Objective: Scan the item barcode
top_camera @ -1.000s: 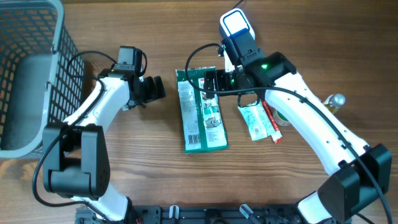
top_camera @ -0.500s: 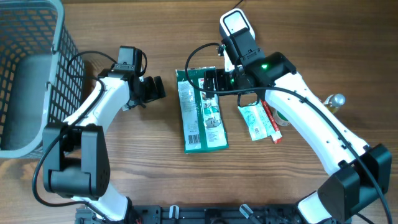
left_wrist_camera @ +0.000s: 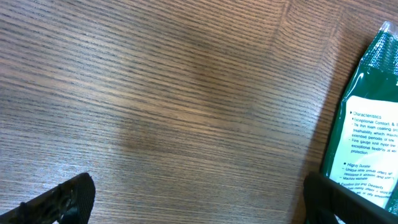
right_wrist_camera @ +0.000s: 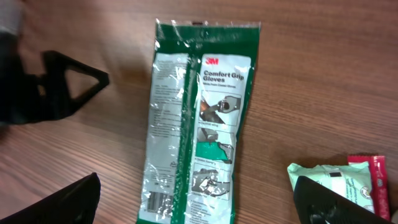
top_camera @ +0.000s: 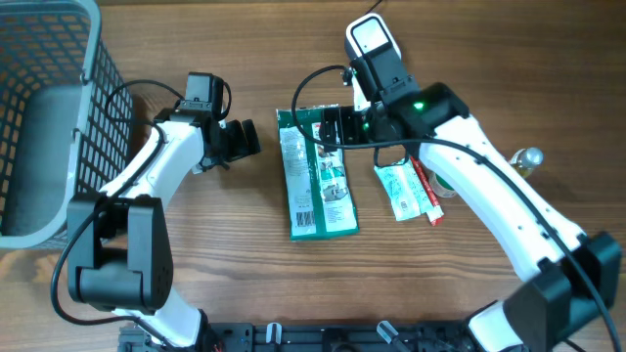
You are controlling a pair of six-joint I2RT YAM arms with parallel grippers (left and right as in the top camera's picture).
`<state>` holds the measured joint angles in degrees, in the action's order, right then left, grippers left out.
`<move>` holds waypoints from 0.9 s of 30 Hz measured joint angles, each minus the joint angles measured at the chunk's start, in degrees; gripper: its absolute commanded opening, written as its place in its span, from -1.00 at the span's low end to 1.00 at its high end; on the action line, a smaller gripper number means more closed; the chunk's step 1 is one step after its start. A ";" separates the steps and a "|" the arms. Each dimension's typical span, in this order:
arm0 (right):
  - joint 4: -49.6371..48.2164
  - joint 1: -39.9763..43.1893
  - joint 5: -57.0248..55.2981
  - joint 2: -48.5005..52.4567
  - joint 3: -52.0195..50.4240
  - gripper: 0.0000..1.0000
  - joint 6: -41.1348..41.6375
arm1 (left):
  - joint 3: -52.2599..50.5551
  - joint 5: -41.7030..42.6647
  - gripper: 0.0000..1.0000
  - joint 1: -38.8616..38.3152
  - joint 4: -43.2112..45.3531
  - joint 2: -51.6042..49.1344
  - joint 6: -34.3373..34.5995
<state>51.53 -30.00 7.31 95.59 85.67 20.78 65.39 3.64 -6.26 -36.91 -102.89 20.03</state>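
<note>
while the green glove pack [top_camera: 318,181] lies flat on the table [top_camera: 245,264], left gripper [top_camera: 243,139] and right gripper [top_camera: 331,127] both stand wide open.

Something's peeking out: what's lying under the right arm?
A pale green packet and a red packet beside it, both partly covered by the right arm. A small bottle pokes out beyond; its body is hidden.

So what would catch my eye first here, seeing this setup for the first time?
Most likely the long green glove packet lying flat in the middle, with the right gripper open over its far end. Next, the big grey mesh basket at the far left edge, and the left gripper open beside the packet.
</note>
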 measured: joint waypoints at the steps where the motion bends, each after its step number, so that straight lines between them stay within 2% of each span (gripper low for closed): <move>1: 0.04 0.00 -0.07 -0.96 -0.07 0.99 0.00 | 0.00 0.02 1.00 0.00 0.00 0.00 0.02; 16: 0.02 0.00 -2.05 -32.98 -0.07 0.99 -0.04 | 0.00 0.00 1.00 0.00 0.00 0.00 0.00; 19: -0.04 0.02 -2.73 -39.58 -0.28 0.99 -2.45 | 0.00 0.00 1.00 0.00 0.00 0.00 0.00; 27: -9.29 6.16 -3.34 -56.59 -11.39 0.99 -8.98 | 0.00 0.02 1.00 0.00 0.00 0.00 0.00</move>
<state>42.24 -23.83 3.97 39.00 74.28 11.79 65.39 3.66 -6.26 -36.91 -102.89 20.03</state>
